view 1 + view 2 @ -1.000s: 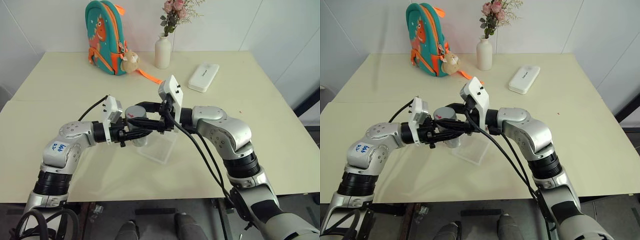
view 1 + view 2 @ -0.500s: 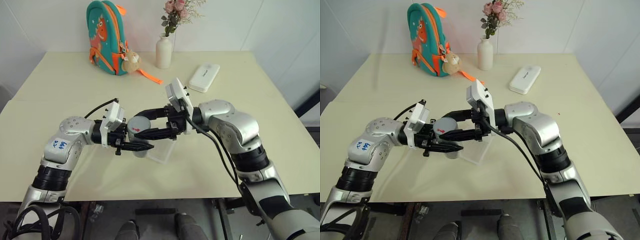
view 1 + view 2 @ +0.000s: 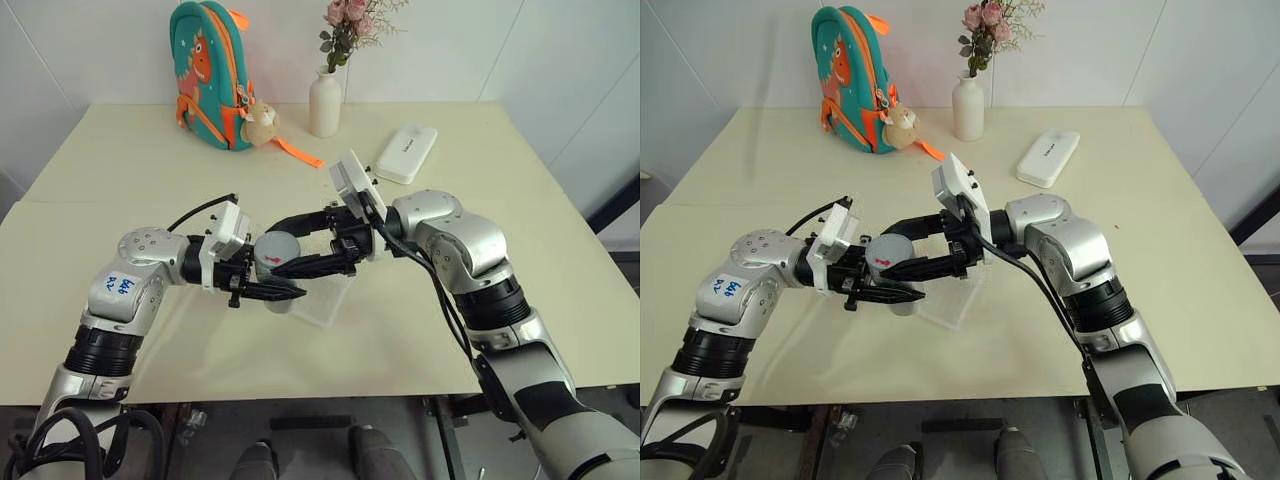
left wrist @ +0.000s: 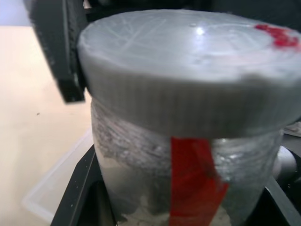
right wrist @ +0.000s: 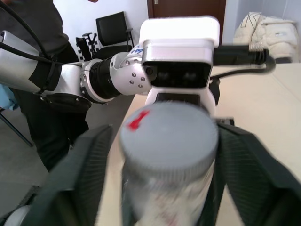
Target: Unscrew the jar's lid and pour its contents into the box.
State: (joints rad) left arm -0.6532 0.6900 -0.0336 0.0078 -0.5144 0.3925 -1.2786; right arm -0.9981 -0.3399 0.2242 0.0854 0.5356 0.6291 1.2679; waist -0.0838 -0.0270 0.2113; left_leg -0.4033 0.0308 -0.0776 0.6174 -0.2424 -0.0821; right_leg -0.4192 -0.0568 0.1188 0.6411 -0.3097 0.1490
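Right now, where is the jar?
The jar is near the table's front middle, lid on, held by the left gripper, just left of the clear box.

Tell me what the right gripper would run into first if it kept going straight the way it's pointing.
Most likely the lid: the right gripper has its fingers spread either side of it, aimed at the left gripper holding the jar. Depth is uncertain.
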